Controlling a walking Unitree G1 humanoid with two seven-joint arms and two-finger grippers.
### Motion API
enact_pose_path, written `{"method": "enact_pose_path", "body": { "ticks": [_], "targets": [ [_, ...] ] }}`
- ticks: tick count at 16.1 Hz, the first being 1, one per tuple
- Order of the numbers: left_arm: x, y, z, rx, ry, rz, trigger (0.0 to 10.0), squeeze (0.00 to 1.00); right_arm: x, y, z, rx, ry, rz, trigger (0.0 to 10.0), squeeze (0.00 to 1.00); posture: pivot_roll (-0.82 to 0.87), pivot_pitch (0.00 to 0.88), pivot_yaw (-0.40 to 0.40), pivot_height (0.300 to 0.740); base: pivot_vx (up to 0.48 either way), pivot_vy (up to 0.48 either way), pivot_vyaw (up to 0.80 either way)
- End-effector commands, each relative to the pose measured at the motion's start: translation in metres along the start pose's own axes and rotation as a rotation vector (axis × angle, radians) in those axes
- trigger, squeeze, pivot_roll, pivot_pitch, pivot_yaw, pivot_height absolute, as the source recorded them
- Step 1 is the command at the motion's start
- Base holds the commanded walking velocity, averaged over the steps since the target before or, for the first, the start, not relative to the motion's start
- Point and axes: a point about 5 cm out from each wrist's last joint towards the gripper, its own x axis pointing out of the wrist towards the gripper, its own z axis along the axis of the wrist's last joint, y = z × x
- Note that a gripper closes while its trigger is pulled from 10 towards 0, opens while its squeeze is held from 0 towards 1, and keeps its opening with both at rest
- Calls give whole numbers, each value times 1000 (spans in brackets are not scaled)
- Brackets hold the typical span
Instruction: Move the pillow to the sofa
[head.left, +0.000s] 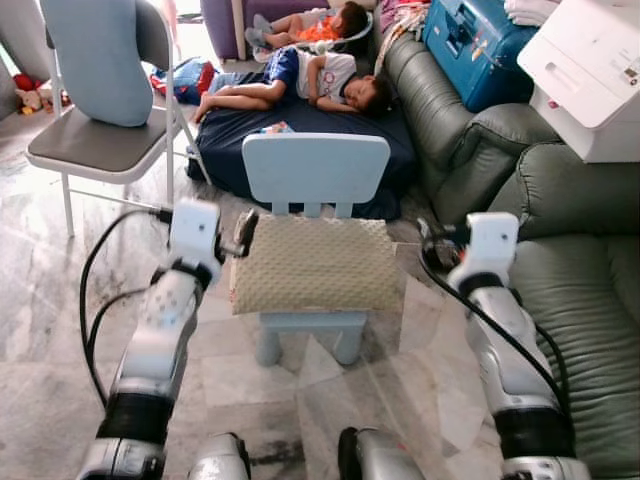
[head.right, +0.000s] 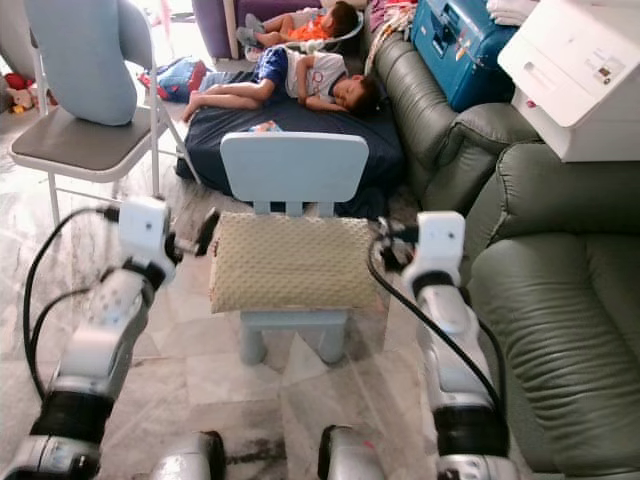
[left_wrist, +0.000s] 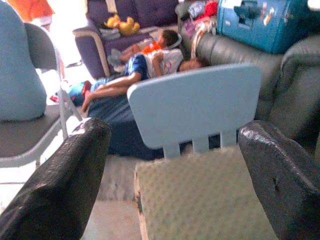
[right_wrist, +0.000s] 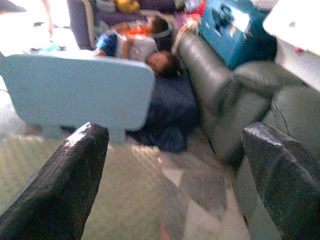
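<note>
The pillow lies on a small blue chair. The left tool and right tool flank it, both spread wide, beside the green sofa.

The pillow is a flat, rectangular, beige cushion with a nubby dotted cover, lying level near the middle of the frame. The sofa is dark grey-green leather, running down the right side.
</note>
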Motion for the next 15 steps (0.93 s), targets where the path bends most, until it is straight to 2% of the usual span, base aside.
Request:
{"method": "enact_pose_path", "body": {
  "ticks": [1, 2, 4, 5, 6, 7, 10, 11, 12, 13, 15],
  "targets": [
    [0, -4, 9, 13, -25, -31, 10000, 0, 0, -3, 5, -10, -13, 4, 10000, 0, -72, 116, -71, 740, 0, 0, 0],
    [0, -3, 12, 24, -43, -53, 10000, 0, 1, 0, 6, -12, -22, 17, 10000, 0, -67, 119, -68, 740, 0, 0, 0],
    [2, 3, 0, 14, -9, -28, 10000, 0, 3, 4, 2, 18, -20, 6, 10000, 0, -55, 102, -58, 740, 0, 0, 0],
    [1, 3, -7, 59, 3, -38, 10000, 0, 2, 8, 1, 35, -22, 0, 10000, 0, -51, 90, -52, 740, 0, 0, 0],
    [1, 4, -14, 44, 23, -42, 10000, 0, 1, 9, 0, 47, -22, -10, 10000, 0, -44, 80, -50, 740, 0, 0, 0],
    [-3, 6, -22, 67, 45, -27, 10000, 0, -3, 10, -4, 67, -18, -22, 10000, 0, -39, 63, -44, 740, 0, 0, 0],
    [-34, 18, -41, 29, 83, 6, 10000, 0, -31, 13, -28, 77, 14, 1, 10000, 0, -35, 38, -49, 740, 0, 0, 0],
    [-42, 20, -47, -20, 101, 27, 10000, 27, -41, 14, -32, 103, 7, 39, 10000, 1000, -36, 50, -41, 740, 0, 0, 0],
    [-46, 19, -49, -36, 98, 27, 10000, 937, -46, 14, -35, 111, 0, 58, 10000, 1000, -36, 52, -40, 740, 0, 0, 0],
    [-49, 15, -51, -42, 96, 14, 10000, 1000, -49, 13, -37, 88, 3, 35, 10000, 1000, -42, 49, -42, 740, 0, 0, 0],
    [-48, 6, -52, -89, 99, -1, 10000, 1000, -52, 16, -39, 154, 13, 16, 10000, 1000, -54, 58, -36, 740, 0, 0, 0]
  ]
}}
